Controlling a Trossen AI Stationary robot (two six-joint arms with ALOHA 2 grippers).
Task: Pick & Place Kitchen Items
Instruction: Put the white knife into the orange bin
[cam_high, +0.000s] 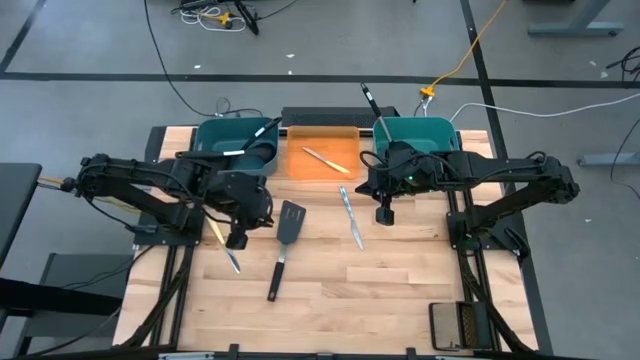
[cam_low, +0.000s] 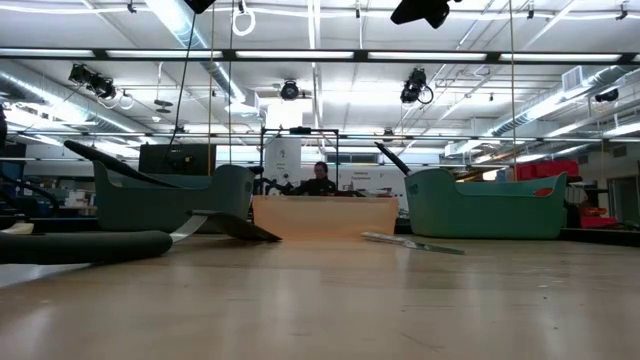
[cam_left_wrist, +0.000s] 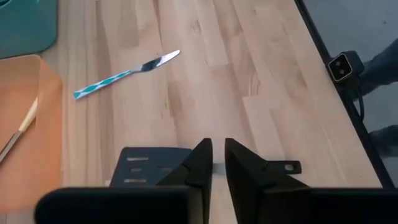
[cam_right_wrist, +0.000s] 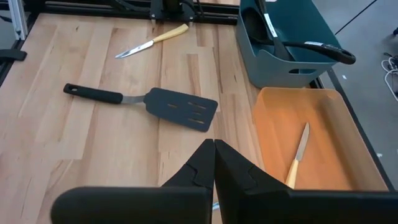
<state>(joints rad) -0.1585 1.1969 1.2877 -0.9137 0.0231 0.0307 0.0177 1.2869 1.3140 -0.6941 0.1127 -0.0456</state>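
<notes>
One camera looks straight down on my whole table; another sits at tabletop level, facing the room. My wrist cameras look closely past my fingers, both catching the spatula.

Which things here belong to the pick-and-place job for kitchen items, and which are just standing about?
Belonging to the job:
- black slotted spatula on the table
- yellow-handled knife on the table
- teal-handled knife on the table
- yellow-handled knife in the orange bin
- black utensils in the left teal bin
- orange bin
- two teal bins

Just standing about:
- cables on the floor
</notes>
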